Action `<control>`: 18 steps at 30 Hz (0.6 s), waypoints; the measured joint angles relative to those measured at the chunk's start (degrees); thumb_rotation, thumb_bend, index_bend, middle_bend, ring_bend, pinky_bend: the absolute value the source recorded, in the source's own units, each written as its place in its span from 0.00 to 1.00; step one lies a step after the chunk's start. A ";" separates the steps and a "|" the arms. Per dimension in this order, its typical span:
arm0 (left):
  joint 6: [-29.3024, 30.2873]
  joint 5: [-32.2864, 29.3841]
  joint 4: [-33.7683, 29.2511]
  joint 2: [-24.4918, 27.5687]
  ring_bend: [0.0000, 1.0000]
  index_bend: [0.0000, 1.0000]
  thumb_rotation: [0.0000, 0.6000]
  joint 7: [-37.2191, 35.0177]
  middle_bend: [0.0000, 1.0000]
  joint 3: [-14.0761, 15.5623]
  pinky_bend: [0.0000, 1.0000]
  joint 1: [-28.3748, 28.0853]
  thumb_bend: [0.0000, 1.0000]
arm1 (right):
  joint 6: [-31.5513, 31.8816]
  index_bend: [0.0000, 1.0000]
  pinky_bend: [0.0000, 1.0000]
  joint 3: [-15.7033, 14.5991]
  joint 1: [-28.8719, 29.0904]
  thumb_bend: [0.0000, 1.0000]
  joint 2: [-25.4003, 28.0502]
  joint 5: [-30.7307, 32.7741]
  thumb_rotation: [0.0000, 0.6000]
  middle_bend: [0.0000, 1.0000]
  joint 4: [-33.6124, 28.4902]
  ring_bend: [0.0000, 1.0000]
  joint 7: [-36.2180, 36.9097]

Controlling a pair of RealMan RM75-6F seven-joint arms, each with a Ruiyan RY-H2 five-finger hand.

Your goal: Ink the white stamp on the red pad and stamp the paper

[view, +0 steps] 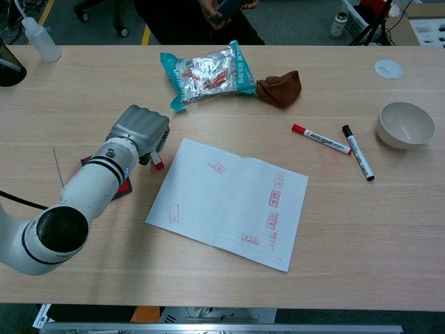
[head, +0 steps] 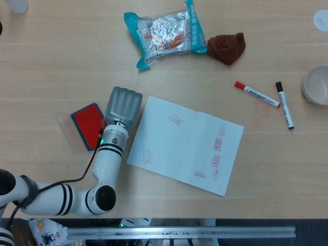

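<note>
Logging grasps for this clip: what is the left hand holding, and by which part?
The left hand holds the white stamp by its upper body; only its red lower end shows below the fingers.

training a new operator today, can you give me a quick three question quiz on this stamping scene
1. True or false: the left hand holds the stamp just off the paper's left edge.
2. Which lies nearest the bowl? A) red pad B) black marker C) snack bag
3. Fill in: the brown cloth touches the ____ end of the snack bag in the head view.

Key: 1 true; 2 B; 3 right
</note>
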 measured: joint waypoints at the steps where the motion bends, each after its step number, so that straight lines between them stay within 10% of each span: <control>1: 0.00 0.13 -0.06 0.02 1.00 0.61 1.00 0.00 1.00 0.03 1.00 0.01 0.26 | 0.05 0.25 0.32 0.01 -0.02 0.20 0.00 0.00 1.00 0.36 0.01 0.29 -0.04; 18: 2.73 9.25 -11.69 4.39 1.00 0.61 1.00 1.05 1.00 3.02 1.00 0.03 0.26 | 0.12 0.24 0.32 0.10 0.25 0.20 -0.33 -0.57 1.00 0.36 0.14 0.29 0.16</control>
